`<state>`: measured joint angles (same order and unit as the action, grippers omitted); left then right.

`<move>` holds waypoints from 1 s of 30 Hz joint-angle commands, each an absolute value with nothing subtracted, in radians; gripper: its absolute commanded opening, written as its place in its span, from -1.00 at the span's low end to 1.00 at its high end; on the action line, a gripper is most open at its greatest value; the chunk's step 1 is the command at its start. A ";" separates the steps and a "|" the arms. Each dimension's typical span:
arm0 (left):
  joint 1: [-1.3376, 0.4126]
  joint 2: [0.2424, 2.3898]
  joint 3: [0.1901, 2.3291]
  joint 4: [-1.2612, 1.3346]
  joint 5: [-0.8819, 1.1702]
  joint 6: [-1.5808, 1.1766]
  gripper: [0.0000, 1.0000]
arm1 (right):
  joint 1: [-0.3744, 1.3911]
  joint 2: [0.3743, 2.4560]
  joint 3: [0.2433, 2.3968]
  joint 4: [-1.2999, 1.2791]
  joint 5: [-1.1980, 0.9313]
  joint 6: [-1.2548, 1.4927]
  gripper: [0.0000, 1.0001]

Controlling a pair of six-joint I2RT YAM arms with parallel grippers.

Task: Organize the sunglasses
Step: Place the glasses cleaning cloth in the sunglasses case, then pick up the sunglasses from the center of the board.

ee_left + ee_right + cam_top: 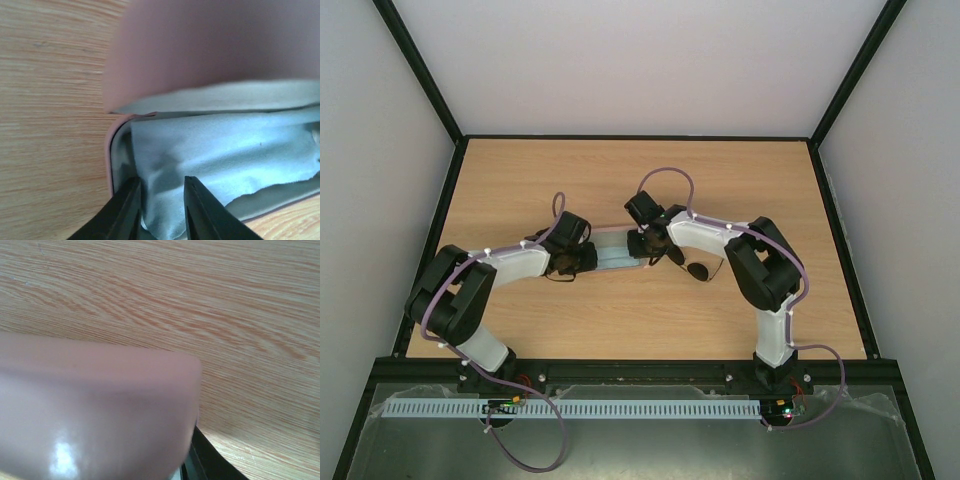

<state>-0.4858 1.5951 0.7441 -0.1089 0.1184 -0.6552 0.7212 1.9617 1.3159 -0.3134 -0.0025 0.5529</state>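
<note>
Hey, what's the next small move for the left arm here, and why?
Probably close the left gripper on the cloth fold between its fingers and pull it flat. The cloth lies rumpled inside the open case, while the sunglasses lie outside on the table, so room is needed.

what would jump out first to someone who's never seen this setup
First, the pinkish case at mid-table, lid open, with a light blue cloth lying in it and the left gripper down at the cloth. Then the sunglasses, lying outside the case on the table beside the right arm.
</note>
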 commanded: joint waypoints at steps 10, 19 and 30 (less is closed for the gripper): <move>-0.478 1.502 0.755 -0.206 0.111 -0.654 0.04 | 0.717 1.865 1.328 -0.374 0.009 0.552 -0.56; -0.477 1.424 0.779 -0.272 0.085 -0.663 0.19 | 0.719 1.799 1.264 -0.339 -0.009 0.571 -0.56; -0.472 1.240 0.756 -0.338 0.100 -0.678 0.66 | 0.694 1.547 1.086 -0.361 0.059 0.602 -0.29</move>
<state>-0.4789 1.3441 0.7544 -0.2848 0.0864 -0.6678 0.7185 1.6699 1.1496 -0.3157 0.0166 0.5846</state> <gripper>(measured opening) 0.694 0.284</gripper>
